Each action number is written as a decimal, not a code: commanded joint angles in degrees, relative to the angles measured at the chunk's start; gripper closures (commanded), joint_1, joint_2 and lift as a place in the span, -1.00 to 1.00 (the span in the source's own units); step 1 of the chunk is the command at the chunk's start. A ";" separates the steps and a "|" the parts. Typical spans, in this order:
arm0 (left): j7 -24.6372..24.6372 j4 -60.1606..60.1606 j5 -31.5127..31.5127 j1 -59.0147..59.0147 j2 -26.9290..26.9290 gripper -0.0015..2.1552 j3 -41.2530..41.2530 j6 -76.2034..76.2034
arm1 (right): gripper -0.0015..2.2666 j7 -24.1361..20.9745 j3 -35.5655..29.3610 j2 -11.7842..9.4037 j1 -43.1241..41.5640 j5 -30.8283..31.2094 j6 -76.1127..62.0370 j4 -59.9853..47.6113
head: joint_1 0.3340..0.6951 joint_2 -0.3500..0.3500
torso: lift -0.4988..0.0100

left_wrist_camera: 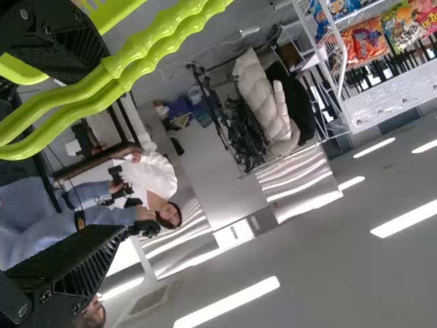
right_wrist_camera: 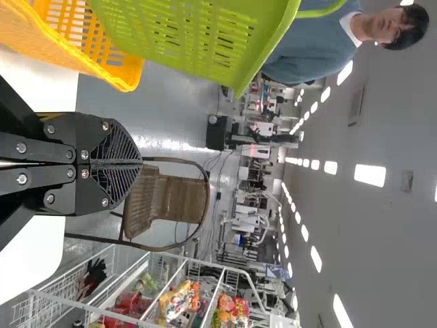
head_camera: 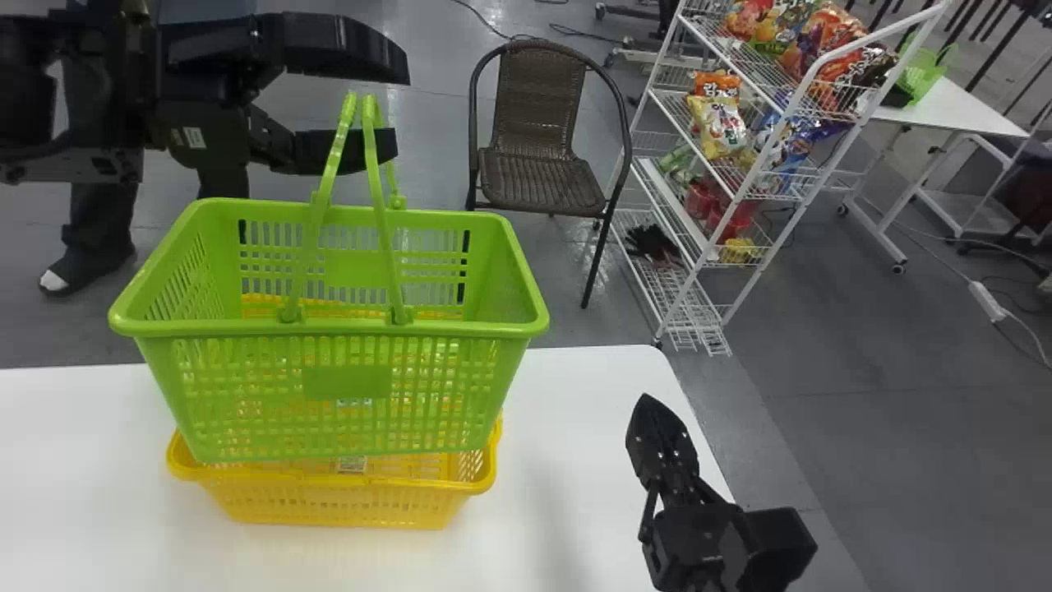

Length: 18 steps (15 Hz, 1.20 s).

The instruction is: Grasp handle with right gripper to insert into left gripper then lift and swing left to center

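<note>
- Head view: your left gripper (head_camera: 396, 108) has its fingers spread wide, and the raised handles (head_camera: 331, 168) of the green basket (head_camera: 345, 382) stand right by them. That arm is clearly the one nearer the handles.
- The grips run lengthwise away from you, side by side; the basket sits over the yellow basket (head_camera: 329, 503), hiding much of it. You can't tell how much weight that one bears.
- Your right gripper (head_camera: 657, 427) waits over the table's right side, fingers together, nothing between them; the handles lie well to its left and farther forward.
- Left wrist view: the grips pass close by one open finger, well apart from the other. You can't tell whether they touch, and the frame cuts off both ends.
- Right wrist view: those fingers meet at the tips, apart from the basket; its handles are mostly cut off.
</note>
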 commanded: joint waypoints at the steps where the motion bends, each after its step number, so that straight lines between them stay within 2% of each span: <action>1: 0.00 0.53 0.09 -0.35 0.45 -0.87 0.30 0.24 | -0.60 0.08 -1.10 0.05 1.08 -0.88 -3.78 1.33 | 0.93 -0.85 | 0.96; 2: 0.00 0.88 0.09 -0.61 0.45 -0.87 0.39 0.24 | -0.79 0.17 -1.54 0.05 1.52 -0.97 -4.49 1.85 | 0.93 -0.86 | 0.96; 4: 0.08 1.23 0.18 -0.96 0.72 -0.87 0.66 0.24 | -0.90 0.26 -2.42 0.05 2.14 -1.14 -5.89 2.73 | 0.94 -0.89 | 0.96; 15: -0.62 2.81 1.14 -1.40 1.15 -0.80 0.83 0.24 | -0.91 0.70 -5.50 0.14 4.34 -3.69 -14.50 7.57 | 1.00 -1.00 | 0.96; 18: -1.15 2.81 1.14 -1.23 1.24 -0.39 1.36 0.24 | -0.91 0.70 -5.58 0.14 4.25 -3.87 -14.50 8.01 | 1.00 -1.00 | 0.96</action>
